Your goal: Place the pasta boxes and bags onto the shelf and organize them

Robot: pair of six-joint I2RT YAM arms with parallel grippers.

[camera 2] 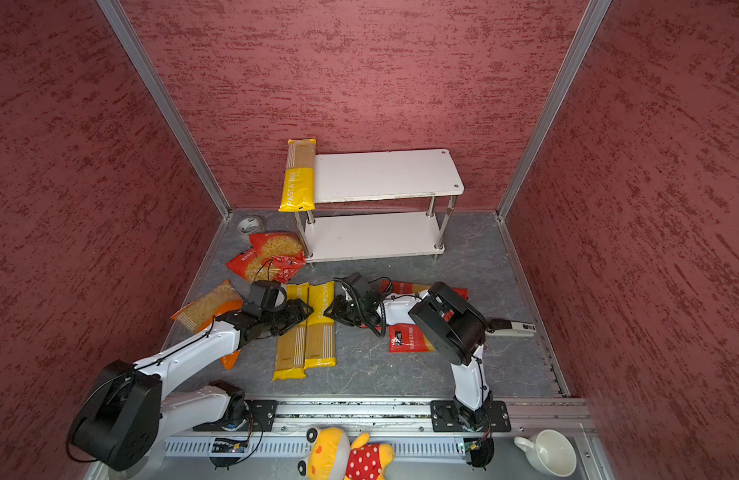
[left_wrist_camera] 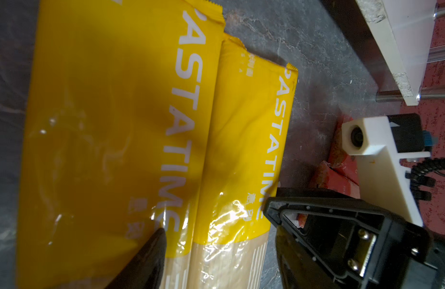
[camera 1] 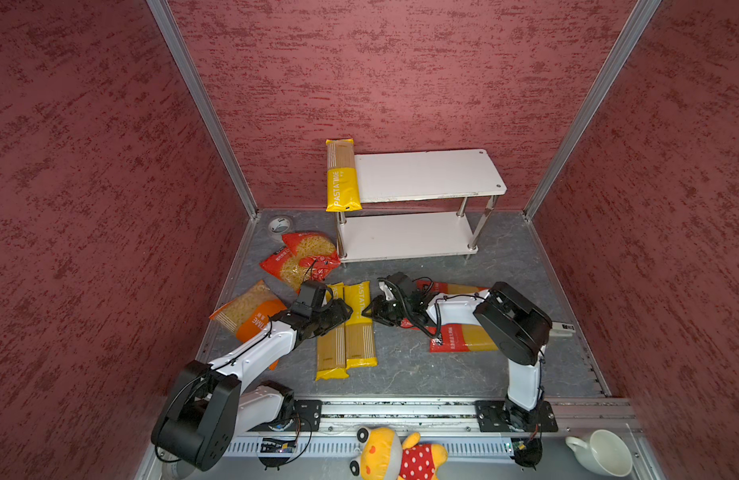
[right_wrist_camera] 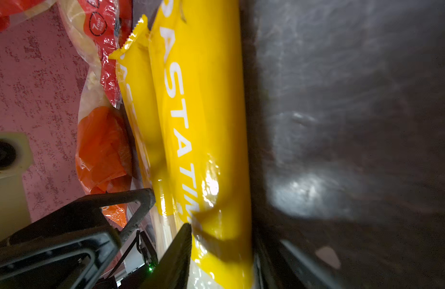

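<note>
At 12 o'clock on the grey floor, against the back wall: the two-tier shelf (camera 1: 426, 174), with one yellow PASTATIME pack (camera 1: 342, 178) lying across the 9 o'clock end of its top board, near end overhanging the front edge. At floor centre, two more yellow packs side by side and touching, running lengthwise from 12 to 6: left floor pack (camera 1: 330, 353) and right floor pack (camera 1: 360, 332). Left gripper (camera 1: 342, 312) low over that pair from 8 o'clock, jaws spread wide, one fingertip (left_wrist_camera: 157, 235) on the left floor pack's printed face, closed on nothing. Right gripper (camera 1: 370, 311) reaching in from 3 o'clock, jaws partly apart and set astride the right floor pack, one fingertip (right_wrist_camera: 185, 232) on the side toward its neighbour; squeezing or merely resting there, impossible to tell. At 8 o'clock of the shelf, just beside its front leg, two red short-pasta bags (camera 1: 305, 257) overlapping. At 9 o'clock of the pair, an orange pasta bag (camera 1: 251, 307), partly under the left arm. At 3 o'clock of the pair, red spaghetti packs (camera 1: 463, 338) flat on the floor, partly hidden beneath the right arm.
</note>
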